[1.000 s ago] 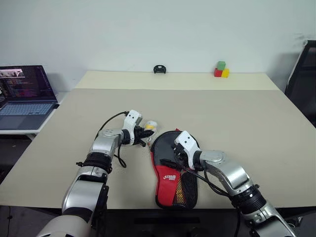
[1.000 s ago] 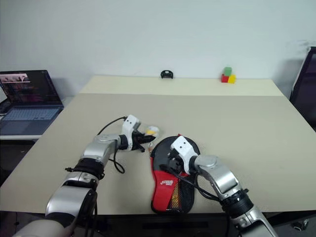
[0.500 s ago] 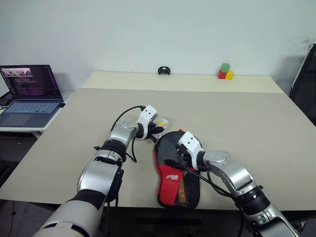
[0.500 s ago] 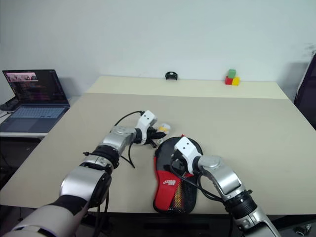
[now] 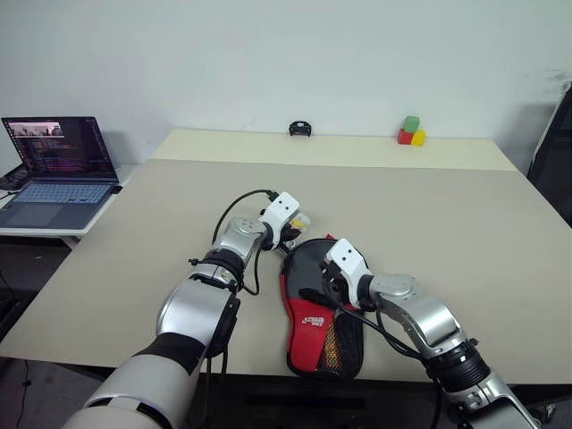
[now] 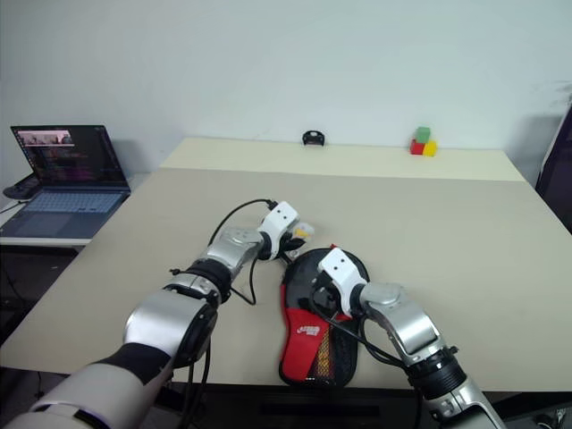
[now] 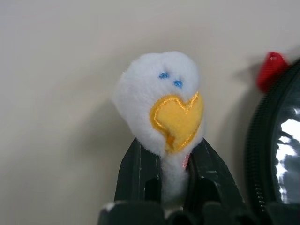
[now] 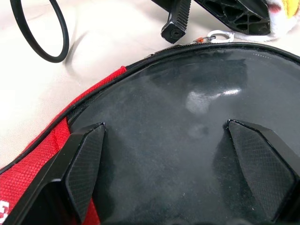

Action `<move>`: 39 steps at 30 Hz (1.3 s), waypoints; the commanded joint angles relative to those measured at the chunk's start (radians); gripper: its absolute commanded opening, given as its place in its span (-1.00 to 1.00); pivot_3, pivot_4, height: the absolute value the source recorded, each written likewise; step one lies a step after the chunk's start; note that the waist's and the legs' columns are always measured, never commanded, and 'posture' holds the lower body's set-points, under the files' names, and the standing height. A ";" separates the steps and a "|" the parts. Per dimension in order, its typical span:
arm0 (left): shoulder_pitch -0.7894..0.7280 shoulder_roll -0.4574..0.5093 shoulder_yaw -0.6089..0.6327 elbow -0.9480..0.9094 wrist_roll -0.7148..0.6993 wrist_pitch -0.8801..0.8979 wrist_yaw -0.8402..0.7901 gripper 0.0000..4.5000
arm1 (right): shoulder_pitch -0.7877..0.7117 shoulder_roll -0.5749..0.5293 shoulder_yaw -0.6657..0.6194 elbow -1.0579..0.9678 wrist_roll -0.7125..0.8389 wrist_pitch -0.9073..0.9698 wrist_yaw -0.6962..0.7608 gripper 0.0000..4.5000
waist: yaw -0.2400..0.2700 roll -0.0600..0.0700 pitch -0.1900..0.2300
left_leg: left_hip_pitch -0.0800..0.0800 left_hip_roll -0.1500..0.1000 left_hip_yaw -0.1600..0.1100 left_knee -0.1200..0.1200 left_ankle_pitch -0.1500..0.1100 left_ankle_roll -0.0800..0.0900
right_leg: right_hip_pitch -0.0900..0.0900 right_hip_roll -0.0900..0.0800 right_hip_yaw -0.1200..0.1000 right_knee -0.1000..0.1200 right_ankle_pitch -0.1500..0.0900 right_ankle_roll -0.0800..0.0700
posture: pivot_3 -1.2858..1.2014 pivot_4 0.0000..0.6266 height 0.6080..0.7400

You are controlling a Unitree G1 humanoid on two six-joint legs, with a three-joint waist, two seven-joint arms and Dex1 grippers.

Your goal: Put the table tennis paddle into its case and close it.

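The case (image 5: 310,323) lies flat near the table's front edge, its round black part pointing away from me and its red part with the mesh pocket towards me. Its white-and-yellow charm (image 7: 161,93) sits at the far left rim of the round part. My left gripper (image 5: 290,234) is shut on the charm, which sticks up between the fingers (image 7: 137,164). My right gripper (image 8: 164,129) stands open, with its two fingertips spread over the case's glossy black face. The table tennis paddle is hidden.
An open laptop (image 5: 54,170) stands on a side desk at the left. A small black object (image 5: 299,130) and coloured blocks (image 5: 411,132) sit at the table's far edge. A dark chair (image 5: 556,143) is at the right. The left arm's black cable (image 8: 18,37) loops beside the case.
My left gripper has carried the charm to the right and a little forward, up to the case's rim, rolling as it went. The right gripper has stayed on the case. The camera shifted slightly.
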 commanded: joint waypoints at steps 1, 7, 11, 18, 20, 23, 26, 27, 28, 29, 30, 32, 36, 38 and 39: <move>-0.083 -0.039 -0.012 -0.007 0.045 -0.055 0.103 -0.90 | 0.104 -0.008 0.003 0.092 -0.014 0.128 -0.047 1.00 | 0.005 -0.001 -0.001 | 0.000 0.000 0.000 0.000 0.000 0.000 | 0.000 0.000 0.000 0.000 0.000 0.000 | 0.03 -0.52 1.00; -0.112 -0.078 -0.001 0.004 0.070 -0.070 0.137 -0.90 | 0.139 0.003 -0.036 0.055 -0.008 0.150 -0.087 1.00 | 0.003 0.001 -0.003 | 0.004 -0.001 0.000 -0.001 0.000 0.000 | 0.005 0.000 0.000 0.000 0.000 0.001 | 0.03 -0.52 1.00; -0.121 -0.109 -0.011 0.007 0.091 -0.083 0.149 -0.90 | 0.164 0.014 -0.055 0.029 -0.004 0.164 -0.115 1.00 | 0.004 0.001 -0.003 | 0.006 -0.002 -0.001 -0.001 0.000 0.000 | 0.008 0.000 -0.002 -0.001 0.000 0.001 | 0.03 -0.52 1.00; -0.137 -0.183 -0.019 0.012 0.131 -0.107 0.189 -0.90 | 0.222 0.062 -0.070 -0.039 -0.001 0.202 -0.182 1.00 | 0.005 0.001 -0.003 | 0.007 -0.003 -0.003 -0.001 0.000 0.000 | 0.010 0.000 -0.003 -0.001 -0.002 0.003 | 0.03 -0.52 1.00; -0.142 -0.198 -0.025 0.014 0.147 -0.118 0.200 -0.90 | 0.233 0.073 -0.069 -0.056 0.000 0.212 -0.199 1.00 | 0.004 0.001 -0.003 | 0.007 -0.003 -0.003 -0.001 0.000 0.000 | 0.010 0.000 -0.003 -0.001 -0.002 0.003 | 0.03 -0.52 1.00; -0.151 -0.223 -0.030 0.015 0.165 -0.129 0.218 -0.90 | 0.246 0.085 -0.069 -0.073 0.002 0.224 -0.219 1.00 | 0.004 0.001 -0.003 | 0.007 -0.003 -0.003 -0.001 0.000 0.000 | 0.010 0.000 -0.003 -0.001 -0.002 0.004 | 0.03 -0.52 1.00; -0.164 -0.250 -0.039 0.016 0.186 -0.140 0.237 -0.90 | 0.258 0.092 -0.068 -0.088 0.004 0.232 -0.235 1.00 | 0.004 0.001 -0.003 | 0.007 -0.004 -0.003 -0.001 0.000 0.000 | 0.010 0.000 -0.004 -0.002 -0.002 0.004 | 0.03 -0.52 1.00; -0.172 -0.261 -0.041 0.016 0.191 -0.144 0.246 -0.90 | 0.262 0.094 -0.067 -0.093 0.005 0.234 -0.240 1.00 | 0.004 0.001 -0.003 | 0.007 -0.004 -0.003 -0.001 0.000 0.000 | 0.010 0.000 -0.004 -0.002 -0.002 0.004 | 0.03 -0.52 1.00; -0.180 -0.273 -0.048 0.017 0.200 -0.149 0.256 -0.90 | 0.264 0.096 -0.068 -0.095 0.006 0.236 -0.244 1.00 | 0.004 0.001 -0.003 | 0.007 -0.004 -0.003 -0.001 0.000 0.000 | 0.010 0.000 -0.004 -0.002 -0.002 0.004 | 0.03 -0.52 1.00; -0.186 -0.283 -0.053 0.017 0.209 -0.155 0.262 -0.90 | 0.267 0.098 -0.068 -0.098 0.006 0.238 -0.248 1.00 | 0.004 0.000 -0.003 | 0.007 -0.004 -0.003 -0.002 0.000 0.000 | 0.010 0.000 -0.004 -0.002 -0.002 0.004 | 0.03 -0.52 1.00; -0.192 -0.293 -0.055 0.017 0.213 -0.161 0.266 -0.90 | 0.269 0.100 -0.068 -0.102 0.006 0.240 -0.251 1.00 | 0.004 0.000 -0.003 | 0.007 -0.004 -0.004 -0.002 0.000 0.000 | 0.010 0.000 -0.004 -0.002 -0.003 0.005 | 0.03 -0.52 1.00; -0.202 -0.321 -0.059 0.016 0.220 -0.173 0.264 -0.90 | 0.275 0.101 -0.068 -0.110 0.007 0.244 -0.257 1.00 | 0.005 0.000 -0.003 | 0.006 -0.004 -0.004 -0.002 0.000 0.000 | 0.010 0.000 -0.006 -0.002 -0.003 0.005 | 0.03 -0.52 1.00; -0.207 -0.383 -0.056 0.015 0.211 -0.191 0.234 -0.90 | 0.283 0.099 -0.072 -0.118 0.009 0.247 -0.264 1.00 | 0.000 0.001 -0.003 | 0.005 -0.005 -0.006 -0.002 0.000 0.000 | 0.010 -0.001 -0.010 -0.003 -0.003 0.006 | 0.03 -0.52 1.00; -0.195 -0.407 -0.063 0.015 0.211 -0.198 0.206 -0.90 | 0.284 0.099 -0.074 -0.119 0.009 0.247 -0.265 1.00 | -0.001 0.001 -0.003 | 0.005 -0.005 -0.006 -0.003 0.000 0.000 | 0.010 -0.001 -0.011 -0.003 -0.003 0.005 | 0.03 -0.52 1.00; -0.189 -0.414 -0.065 0.015 0.211 -0.199 0.197 -0.90 | 0.284 0.099 -0.074 -0.119 0.009 0.247 -0.265 1.00 | -0.001 0.001 -0.003 | 0.005 -0.005 -0.007 -0.003 0.000 0.000 | 0.010 -0.001 -0.012 -0.003 -0.004 0.006 | 0.03 -0.52 1.00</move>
